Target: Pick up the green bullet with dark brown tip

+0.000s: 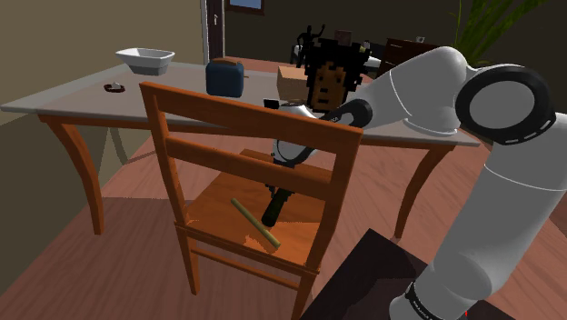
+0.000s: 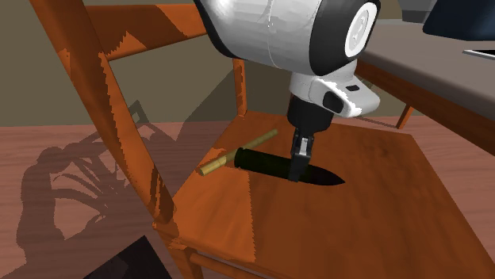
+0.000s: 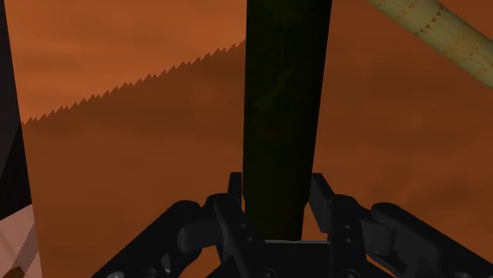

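The gripper (image 2: 299, 171) is lowered over the seat of a wooden chair (image 2: 381, 198) and is clenched on the green bullet (image 2: 266, 162), one black finger on each flank of its body. In the wrist view the fingers (image 3: 231, 207) press against both sides of the dark green shaft (image 3: 284, 95), which runs straight away from the gripper (image 3: 276, 201). In the second exterior view the bullet lies roughly level with the seat, its near-black pointed tip toward that view's right. Whether it rests on the wood or stands just clear of it cannot be determined. A thin tan stick (image 2: 218, 162) lies on the seat just beside the bullet's blunt end, angled across it. In the shoulder view the arm reaches down behind the chair back (image 1: 245, 114) and the bullet (image 1: 273, 214) sits near mid-seat, the stick (image 1: 254, 225) close by. Beyond stands a grey-topped table (image 1: 82, 95) carrying a white bowl (image 1: 145, 60) and a blue box-shaped object (image 1: 224, 77).
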You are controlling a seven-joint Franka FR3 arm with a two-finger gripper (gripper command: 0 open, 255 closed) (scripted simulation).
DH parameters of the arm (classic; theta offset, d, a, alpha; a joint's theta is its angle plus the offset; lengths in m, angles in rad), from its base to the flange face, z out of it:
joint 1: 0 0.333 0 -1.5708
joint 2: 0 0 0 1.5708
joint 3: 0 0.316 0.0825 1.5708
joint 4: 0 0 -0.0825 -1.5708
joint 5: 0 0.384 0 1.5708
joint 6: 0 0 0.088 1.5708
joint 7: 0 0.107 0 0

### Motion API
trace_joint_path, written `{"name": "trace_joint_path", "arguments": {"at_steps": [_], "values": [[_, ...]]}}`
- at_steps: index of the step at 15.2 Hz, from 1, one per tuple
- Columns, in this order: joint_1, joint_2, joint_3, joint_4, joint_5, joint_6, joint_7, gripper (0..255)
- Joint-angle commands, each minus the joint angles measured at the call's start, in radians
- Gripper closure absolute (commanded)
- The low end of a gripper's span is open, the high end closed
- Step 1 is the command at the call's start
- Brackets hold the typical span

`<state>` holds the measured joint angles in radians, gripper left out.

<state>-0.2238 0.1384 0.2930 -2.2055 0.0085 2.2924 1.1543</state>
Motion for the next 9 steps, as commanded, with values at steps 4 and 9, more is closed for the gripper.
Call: {"name": "trace_joint_path", "arguments": {"at_steps": [4, 9], "values": [[0.000, 0.000, 0.000, -0.001, 0.000, 0.000, 0.000, 255], [-0.003, -0.043, 0.002, 0.022, 0.015, -0.064, -0.009, 255]]}}
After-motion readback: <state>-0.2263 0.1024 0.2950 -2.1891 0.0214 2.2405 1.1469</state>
